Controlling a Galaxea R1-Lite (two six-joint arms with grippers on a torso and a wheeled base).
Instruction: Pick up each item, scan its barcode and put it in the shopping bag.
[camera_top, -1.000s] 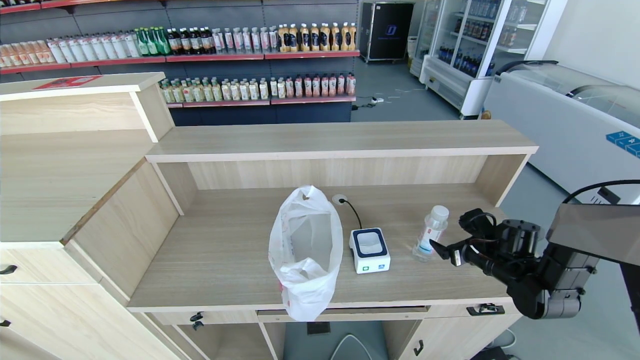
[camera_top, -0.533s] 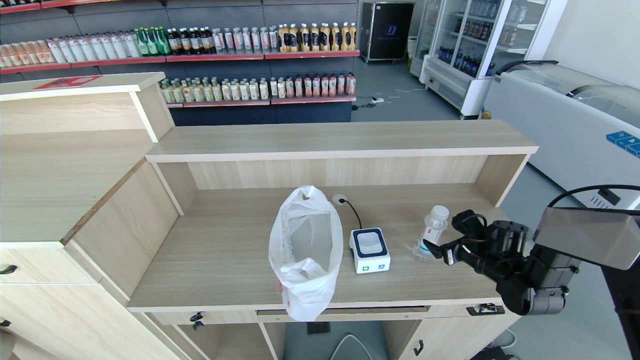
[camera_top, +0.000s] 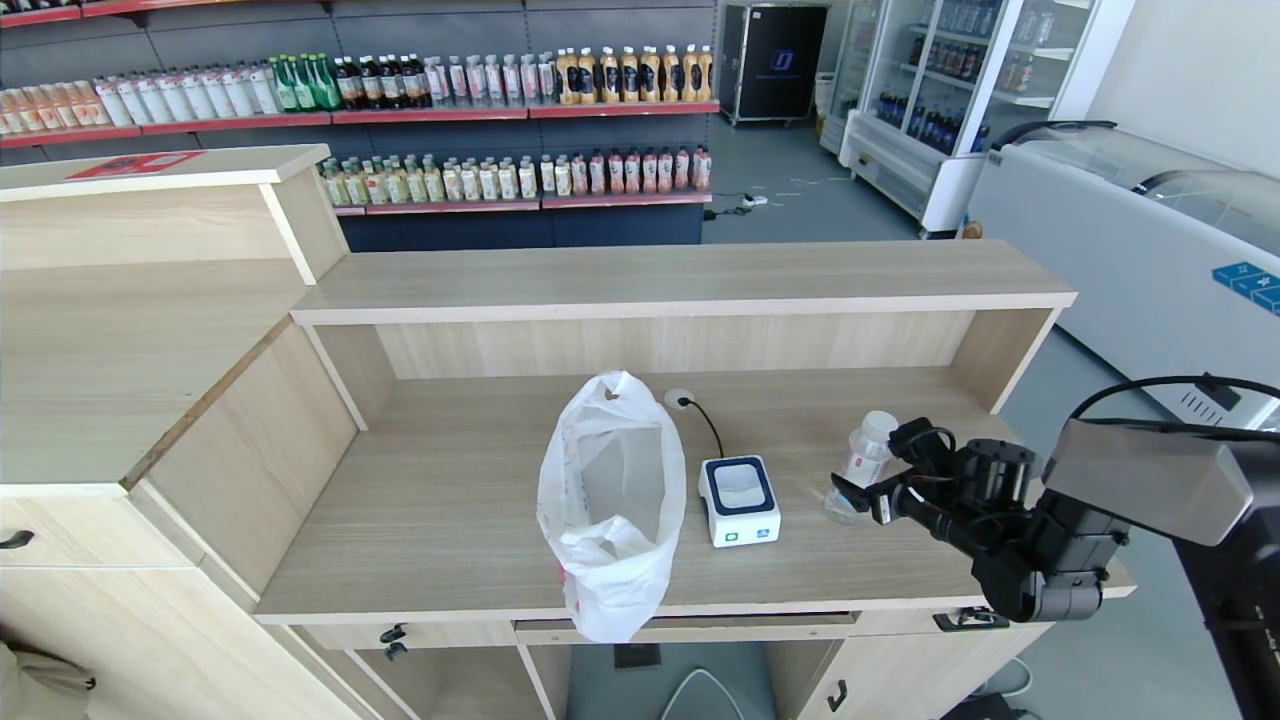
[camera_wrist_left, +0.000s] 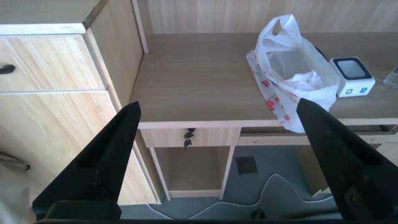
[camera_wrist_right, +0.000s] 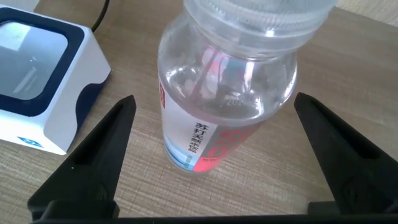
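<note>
While the water bottle (camera_top: 872, 432) stands upright on the wooden tabletop (camera_top: 450, 500), the right pincer (camera_top: 862, 470) sits level with its lower half, its fingers spread wide apart and the bottle between them. In the right wrist view a strip of bare wood shows on each side of the bottle, so neither finger seems to touch it, though the head view is too crowded there to be sure. The bottle is clear, with a white cap and a red-and-white label.

Just beside it, toward the robot's left, lies the scanner (camera_top: 739, 500) (white body, dark blue rim round its window), its cable (camera_top: 708, 425) running back to a hole in the tabletop. Next along is the shopping bag (camera_top: 612, 500) – white plastic with red print, mouth open, its bottom drooping over the tabletop's front edge.

The left pincer (camera_wrist_left: 219, 109) hangs out in front of the cabinet at the tabletop's left end, fingers apart and holding nothing, well apart from the bag
</note>
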